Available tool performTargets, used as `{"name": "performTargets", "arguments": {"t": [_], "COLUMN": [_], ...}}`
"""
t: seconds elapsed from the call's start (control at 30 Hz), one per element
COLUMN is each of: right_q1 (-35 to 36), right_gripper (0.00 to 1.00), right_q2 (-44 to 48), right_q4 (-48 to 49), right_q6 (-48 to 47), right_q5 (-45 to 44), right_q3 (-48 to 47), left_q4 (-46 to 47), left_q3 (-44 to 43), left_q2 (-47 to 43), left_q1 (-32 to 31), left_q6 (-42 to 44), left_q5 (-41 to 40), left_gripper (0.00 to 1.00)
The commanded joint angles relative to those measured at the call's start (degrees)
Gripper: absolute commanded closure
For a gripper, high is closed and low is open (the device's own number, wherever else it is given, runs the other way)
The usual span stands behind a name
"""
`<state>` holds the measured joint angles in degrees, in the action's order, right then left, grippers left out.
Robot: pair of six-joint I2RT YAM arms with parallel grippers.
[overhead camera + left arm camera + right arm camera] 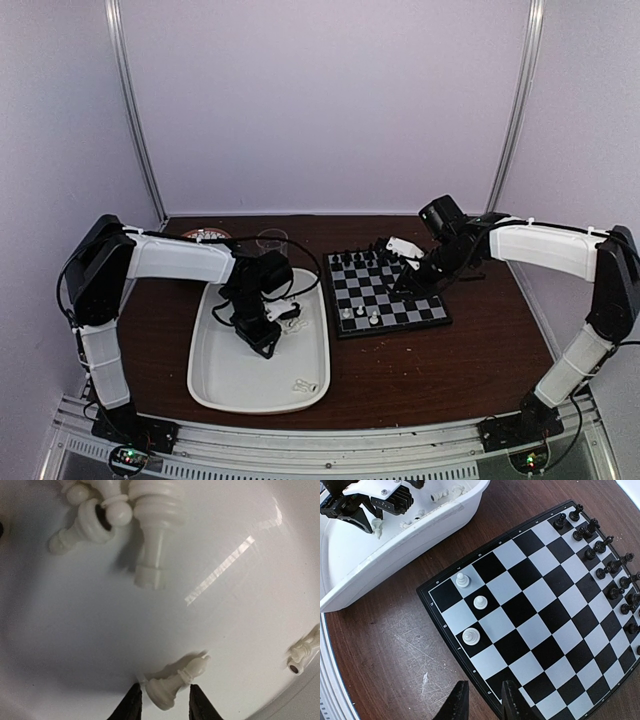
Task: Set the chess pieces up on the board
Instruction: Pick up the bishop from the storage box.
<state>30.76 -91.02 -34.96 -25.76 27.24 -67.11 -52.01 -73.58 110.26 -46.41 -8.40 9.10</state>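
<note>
One small white plastic chessman (pixel 175 682) lies flat in the white oblong tray (pixel 75 645), base between the left gripper's (pixel 165 687) parted jaws, head pointing away up-right, and whether it's pinched I can't tell.

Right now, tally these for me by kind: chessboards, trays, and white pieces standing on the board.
Board: 1
Tray: 1
White chessmen standing on the board: 3
Total: 5
</note>
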Motion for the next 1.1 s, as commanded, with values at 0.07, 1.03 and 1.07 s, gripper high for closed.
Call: {"name": "performTargets", "arguments": {"t": [0.07,1.03,1.07], "right_q1": [-0.1,-0.1,-0.1], "right_gripper": [0.74,0.75,0.75], "right_q2": [-0.6,-1.0,-1.0], "right_q4": [0.1,0.1,0.1], "right_q6": [-0.8,-1.3,-1.3], "right_q5": [1.0,1.1,1.2], "right_q3": [-0.6,-0.4,-0.5], "left_q4": [0.0,2.2,2.2], "left_q3": [-0.3,4.0,3.9], "left_q2": [-0.6,0.1,0.2], "left_q1": [-0.1,-3.1,-3.3], "left_q6": [3.3,8.6,8.6], "left_q5": [-2.7,-2.3,-2.2], "left_gripper": [0.64,0.74,0.75]}}
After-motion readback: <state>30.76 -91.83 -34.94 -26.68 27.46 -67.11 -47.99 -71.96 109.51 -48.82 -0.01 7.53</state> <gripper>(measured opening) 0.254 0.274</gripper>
